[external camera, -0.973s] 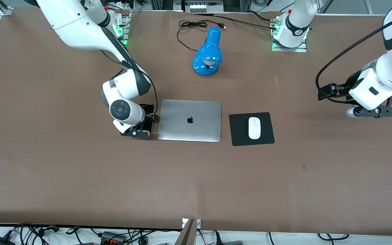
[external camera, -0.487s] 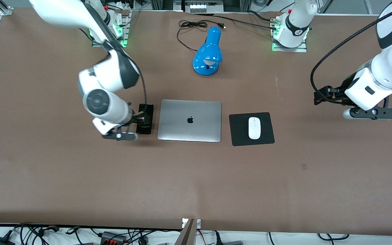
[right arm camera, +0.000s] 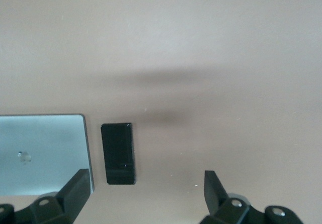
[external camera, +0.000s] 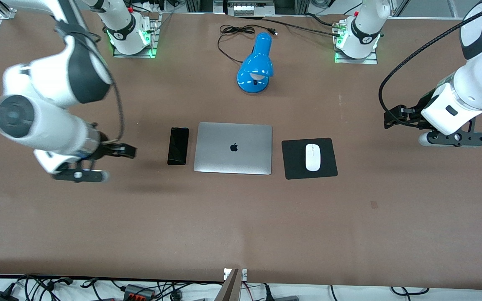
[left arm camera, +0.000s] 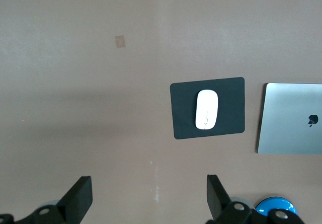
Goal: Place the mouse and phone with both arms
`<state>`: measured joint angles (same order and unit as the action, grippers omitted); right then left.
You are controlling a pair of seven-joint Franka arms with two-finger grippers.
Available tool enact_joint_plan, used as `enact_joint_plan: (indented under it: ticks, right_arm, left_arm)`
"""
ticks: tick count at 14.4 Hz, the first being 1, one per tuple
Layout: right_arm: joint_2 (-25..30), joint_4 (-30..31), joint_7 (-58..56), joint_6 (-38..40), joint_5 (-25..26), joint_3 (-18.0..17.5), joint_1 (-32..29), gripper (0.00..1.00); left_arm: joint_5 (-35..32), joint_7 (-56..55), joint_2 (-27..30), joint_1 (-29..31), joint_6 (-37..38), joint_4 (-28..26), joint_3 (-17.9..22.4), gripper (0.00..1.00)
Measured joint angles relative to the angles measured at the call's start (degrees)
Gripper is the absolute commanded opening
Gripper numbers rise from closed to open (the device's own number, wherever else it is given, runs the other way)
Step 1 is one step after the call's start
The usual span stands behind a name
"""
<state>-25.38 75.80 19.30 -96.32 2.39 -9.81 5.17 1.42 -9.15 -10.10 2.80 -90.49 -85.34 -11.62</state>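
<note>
**Both items look placed; end effectors empty**

- Phone [external camera: 178, 146] is laid flat on the worktop [external camera: 241, 217], just beside the closed laptop [external camera: 233, 148] at the edge toward the right arm's end, long side parallel to it. A thin gap is seen between the two in the right wrist view.
- Mouse [external camera: 312, 157] is set on the black mouse pad [external camera: 295, 161], roughly centred, beside the laptop toward the left arm's end.
- Judged from this layout, both placements are done. Nothing appears left except parking the arms.
- Right end effector [external camera: 117, 151] is held in the air over bare worktop, apart from the phone toward the right arm's end. Fingers [right arm camera: 75, 186] are spread wide; nothing is gripped or touched.
- Left end effector [external camera: 396, 116] is held over bare worktop, well apart from the mouse pad toward the left arm's end. Fingers [left arm camera: 80, 199] are spread wide; nothing is between them.
- Blue desk lamp [external camera: 256, 65] is seen lying farther from the front camera than the laptop, not involved.
</note>
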Motion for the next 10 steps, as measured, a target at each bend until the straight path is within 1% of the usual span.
enact_joint_plan:
  ticks: [4,7,10]
  right_arm:
    - [2.8,-0.85,-4.74,0.65,0.0,0.66,-4.2,1.0]
    - [5.3,-0.92,-9.61,0.72,-0.04,5.43,-5.06,1.0]
    - [7.08,-0.95,-16.83,0.79,-0.97,10.22,-5.2,1.0]
  left_arm:
    - [0.0,-0.22,0.0,0.22,-0.01,-0.01,0.01,1.0]
    - [0.0,-1.58,0.01,0.44,-0.13,-0.01,0.09,1.0]
    - [0.0,-2.4,0.08,0.78,0.16,-0.01,0.3,1.0]
